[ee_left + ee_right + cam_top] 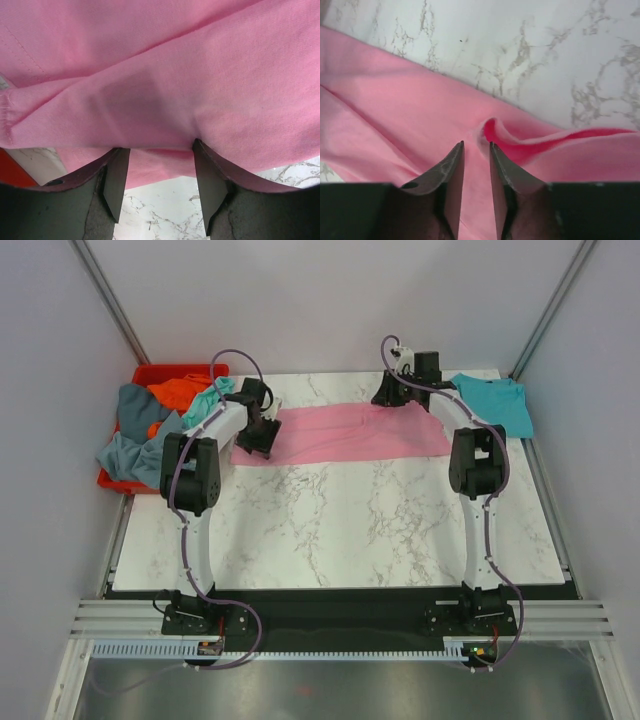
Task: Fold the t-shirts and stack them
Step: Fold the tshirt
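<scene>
Your left arm (193, 545) and right arm (478, 540) match: white tubular links joined by bulky black joint housings. A purple cable (236, 350) loops along each one, up from a black base (198, 616). Your jaws are dark grey wedges tapering to thin tips, with scuffed surfaces.

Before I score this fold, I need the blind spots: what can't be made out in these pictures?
Right wrist view: whether the right gripper pinches the pink t-shirt; narrow gap, cloth bunched at the tips.
Top view: the left gripper fingertips, hidden under its own wrist.
Top view: how many t-shirts fill the red bin; heaped, partly behind the left arm.
</scene>
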{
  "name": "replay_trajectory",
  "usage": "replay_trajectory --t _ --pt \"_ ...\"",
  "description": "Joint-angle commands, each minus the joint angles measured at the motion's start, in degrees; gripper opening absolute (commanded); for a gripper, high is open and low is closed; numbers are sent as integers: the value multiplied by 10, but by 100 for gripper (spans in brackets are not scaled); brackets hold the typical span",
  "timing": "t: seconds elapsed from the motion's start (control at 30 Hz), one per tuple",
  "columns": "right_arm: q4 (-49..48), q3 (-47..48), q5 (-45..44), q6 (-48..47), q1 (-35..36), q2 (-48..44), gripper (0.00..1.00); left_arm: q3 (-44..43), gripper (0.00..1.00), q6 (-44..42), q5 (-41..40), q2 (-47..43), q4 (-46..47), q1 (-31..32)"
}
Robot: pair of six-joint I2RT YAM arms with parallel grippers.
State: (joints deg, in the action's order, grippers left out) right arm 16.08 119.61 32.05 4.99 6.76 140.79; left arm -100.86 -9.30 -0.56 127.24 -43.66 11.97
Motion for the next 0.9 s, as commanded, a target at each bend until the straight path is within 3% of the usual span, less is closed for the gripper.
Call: replay_trajectory --t 0.0,0.2,0.3,0.5,0.67,0.87 --pt "-31 38 -1 17 21 15 39 33 64 5 -10 1 -10 13" --pt "-38 38 -20 -3 24 -55 54 35 68 8 -22 -42 -6 14" --pt "-39 11 -19 -6 15 -105 56 23 77 5 -28 -66 -8 17" --pt "-34 -103 -28 1 -17 -192 56 -22 84 0 -28 -117 -16 18" --pt "-29 -202 -38 30 -61 -205 57 -32 87 -2 -38 -122 -14 13" --pt "-10 -208 -49 19 -84 -163 56 -28 88 6 -38 -91 -13 -9"
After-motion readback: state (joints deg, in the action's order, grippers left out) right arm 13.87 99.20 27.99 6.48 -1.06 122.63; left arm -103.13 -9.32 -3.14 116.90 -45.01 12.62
